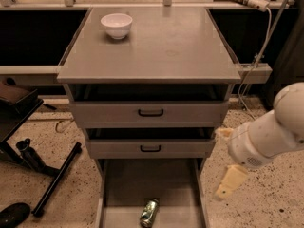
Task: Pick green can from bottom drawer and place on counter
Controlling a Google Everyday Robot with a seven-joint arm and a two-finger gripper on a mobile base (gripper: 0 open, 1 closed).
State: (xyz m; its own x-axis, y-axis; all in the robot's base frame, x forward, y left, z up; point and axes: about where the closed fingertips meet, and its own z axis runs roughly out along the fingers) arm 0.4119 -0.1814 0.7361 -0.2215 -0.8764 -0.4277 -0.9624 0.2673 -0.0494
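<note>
The green can (149, 213) lies on its side on the floor of the open bottom drawer (137, 182), near its front edge. The counter (156, 46) is the broad grey top of the cabinet. My gripper (227, 158) hangs at the end of the white arm, to the right of the cabinet, level with the bottom drawer. It is above and to the right of the can and apart from it. Its two cream fingers (230, 182) are spread and hold nothing.
A white bowl (117, 25) stands on the counter's back left. Two shallower drawers with black handles (150, 112) sit slightly pulled out above the bottom drawer. A black stand (52, 179) lies on the floor at left. Cables (259, 56) hang at right.
</note>
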